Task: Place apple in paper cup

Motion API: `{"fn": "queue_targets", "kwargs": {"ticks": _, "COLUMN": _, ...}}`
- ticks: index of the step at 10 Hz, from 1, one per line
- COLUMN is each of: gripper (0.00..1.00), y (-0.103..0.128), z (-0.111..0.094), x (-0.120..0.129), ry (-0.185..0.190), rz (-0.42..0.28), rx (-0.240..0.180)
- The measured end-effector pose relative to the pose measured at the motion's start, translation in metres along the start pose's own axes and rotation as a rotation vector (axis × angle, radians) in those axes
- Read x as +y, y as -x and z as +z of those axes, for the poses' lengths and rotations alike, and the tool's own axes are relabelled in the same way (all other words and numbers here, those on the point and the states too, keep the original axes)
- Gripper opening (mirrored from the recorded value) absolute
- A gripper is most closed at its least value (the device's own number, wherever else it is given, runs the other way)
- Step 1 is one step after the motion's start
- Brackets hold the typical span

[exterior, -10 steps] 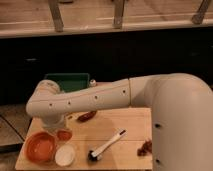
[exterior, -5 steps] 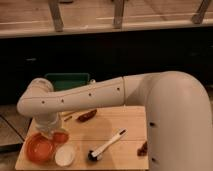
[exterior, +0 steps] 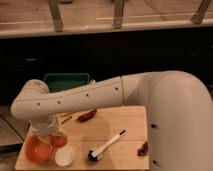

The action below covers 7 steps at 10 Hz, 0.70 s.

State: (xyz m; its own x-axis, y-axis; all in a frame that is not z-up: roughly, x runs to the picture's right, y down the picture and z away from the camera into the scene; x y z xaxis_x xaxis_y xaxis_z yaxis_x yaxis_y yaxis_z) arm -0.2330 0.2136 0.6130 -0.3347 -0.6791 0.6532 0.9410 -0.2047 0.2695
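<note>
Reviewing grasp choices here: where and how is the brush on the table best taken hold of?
Grip the brush mid-handle, on the pale shaft, coming straight down with fingers across its width. It lies flat and diagonal, dark head toward the paper cup. The gripper, shut on the apple, is beside the orange pan.

Wooden table [exterior: 120,122] of pale board, seen from above and partly covered by the robot arm, whose gripper [exterior: 50,136], jaws closed, hangs low over the table's left side. Lying on it: an orange pan [exterior: 37,149] at the front left corner, a white paper cup [exterior: 64,158] just right of the pan, and a red-orange apple [exterior: 59,140] just behind the cup. A dark red pepper [exterior: 86,116] lies near the rear, a black-headed brush with a white handle [exterior: 106,146] diagonally at centre front, and a reddish-brown grape cluster [exterior: 143,148] at the right edge.
</note>
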Motion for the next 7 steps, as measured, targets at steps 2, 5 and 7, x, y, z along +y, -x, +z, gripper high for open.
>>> {"fn": "queue_targets", "kwargs": {"ticks": 2, "gripper": 0.0, "y": 0.002, "z": 0.0, "x": 0.0, "ry": 0.0, "rz": -0.003, "rx": -0.001}}
{"fn": "queue_targets", "kwargs": {"ticks": 5, "gripper": 0.0, "y": 0.019, "z": -0.005, "x": -0.009, "ry": 0.005, "rz": -0.025, "rx": -0.008}}
{"fn": "queue_targets", "kwargs": {"ticks": 7, "gripper": 0.0, "y": 0.024, "z": -0.009, "x": -0.006, "ry": 0.006, "rz": -0.027, "rx": -0.011}}
